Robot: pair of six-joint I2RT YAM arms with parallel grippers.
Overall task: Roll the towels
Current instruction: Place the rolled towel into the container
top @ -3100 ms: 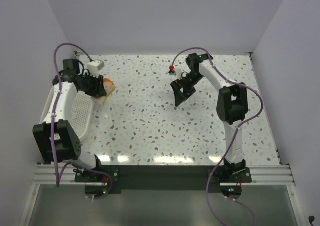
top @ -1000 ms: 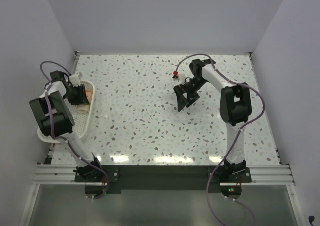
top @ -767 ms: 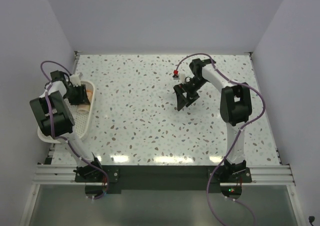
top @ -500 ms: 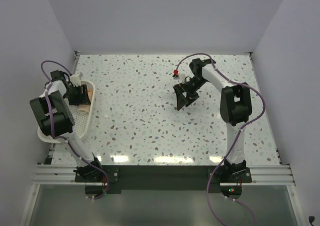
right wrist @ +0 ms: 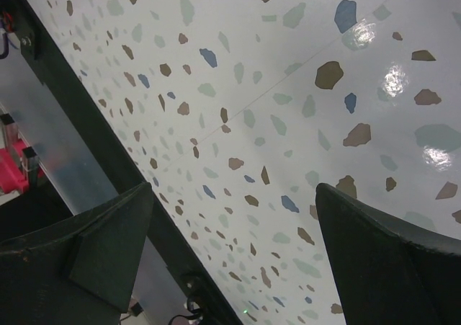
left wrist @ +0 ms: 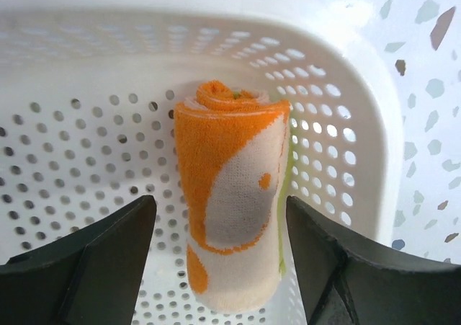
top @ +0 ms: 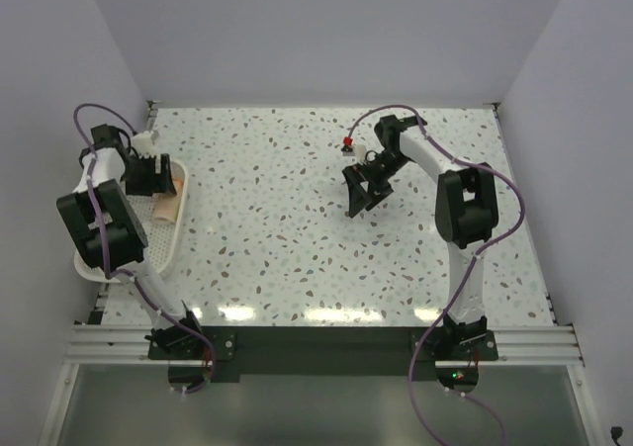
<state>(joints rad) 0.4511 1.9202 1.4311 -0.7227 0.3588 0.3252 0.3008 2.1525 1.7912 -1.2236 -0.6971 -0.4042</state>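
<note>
The rolled orange and cream towel [left wrist: 232,195] lies in the white mesh basket [left wrist: 86,152], close to its right wall. It shows as a small peach bundle in the top view [top: 165,203]. My left gripper [left wrist: 220,267] is open just above the roll, one finger on each side, not touching it; in the top view it is over the basket's far end [top: 145,175]. My right gripper [right wrist: 238,260] is open and empty above bare table; in the top view it hangs mid-table [top: 364,191].
The white basket [top: 153,243] stands along the table's left edge. The speckled table [top: 297,228] spreads between the arms. The table's near edge and a black rail [right wrist: 86,130] show in the right wrist view.
The left gripper carried the rolled towel from the table into the basket, let it go and has lifted slightly toward the far end. The right arm has barely moved.
</note>
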